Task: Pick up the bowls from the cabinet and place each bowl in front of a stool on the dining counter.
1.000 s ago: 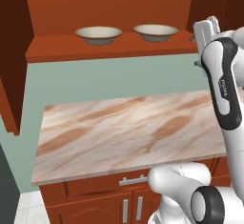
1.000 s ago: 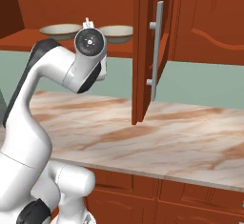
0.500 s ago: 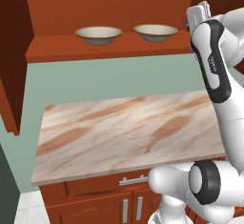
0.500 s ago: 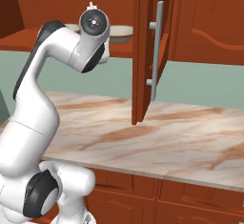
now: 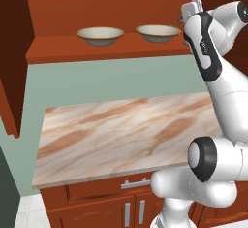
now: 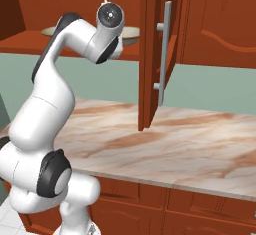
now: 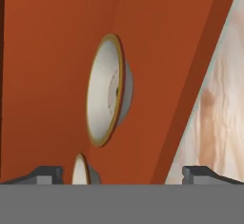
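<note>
2 bowls (image 5: 100,35) (image 5: 158,32) resting side by side on cabinet shelf (image 5: 106,48), above tabletop (image 5: 126,135). Hand (image 7: 121,173) raised level with shelf, spread wide, empty, probably lining up for a grasp.

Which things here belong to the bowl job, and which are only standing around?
Belong to the job:
left bowl
right bowl
cabinet shelf holding them
gripper, open

Only around:
marble counter
open cabinet door
drawer cabinets
</note>
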Motion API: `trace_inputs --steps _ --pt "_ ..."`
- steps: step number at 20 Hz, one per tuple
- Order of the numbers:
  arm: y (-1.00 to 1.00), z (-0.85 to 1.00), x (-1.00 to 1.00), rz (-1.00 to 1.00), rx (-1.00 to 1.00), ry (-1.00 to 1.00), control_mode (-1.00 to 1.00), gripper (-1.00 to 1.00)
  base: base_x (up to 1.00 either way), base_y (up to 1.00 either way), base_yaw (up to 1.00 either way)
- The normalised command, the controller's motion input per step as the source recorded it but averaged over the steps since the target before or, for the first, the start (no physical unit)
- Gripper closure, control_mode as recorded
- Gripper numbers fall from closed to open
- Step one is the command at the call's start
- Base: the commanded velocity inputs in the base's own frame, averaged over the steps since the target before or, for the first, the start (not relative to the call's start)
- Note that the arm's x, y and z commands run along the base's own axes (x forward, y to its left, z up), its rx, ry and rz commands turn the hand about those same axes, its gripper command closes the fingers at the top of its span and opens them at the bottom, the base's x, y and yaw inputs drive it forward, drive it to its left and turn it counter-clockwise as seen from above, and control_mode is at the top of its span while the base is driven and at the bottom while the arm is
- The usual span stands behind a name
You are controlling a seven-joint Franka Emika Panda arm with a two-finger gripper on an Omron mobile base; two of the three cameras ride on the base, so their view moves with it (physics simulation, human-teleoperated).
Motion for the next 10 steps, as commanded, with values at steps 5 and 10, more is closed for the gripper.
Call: trace_inputs --steps 5,10 --pt "-0.01 -0.14 0.43 0.0 0.0 0.01 -1.0 -1.0 0.0 0.0 0.0" --pt "0.0 -0.27 0.41 0.0 0.0 0.0 -1.0 -1.0 0.0 0.0 0.0"
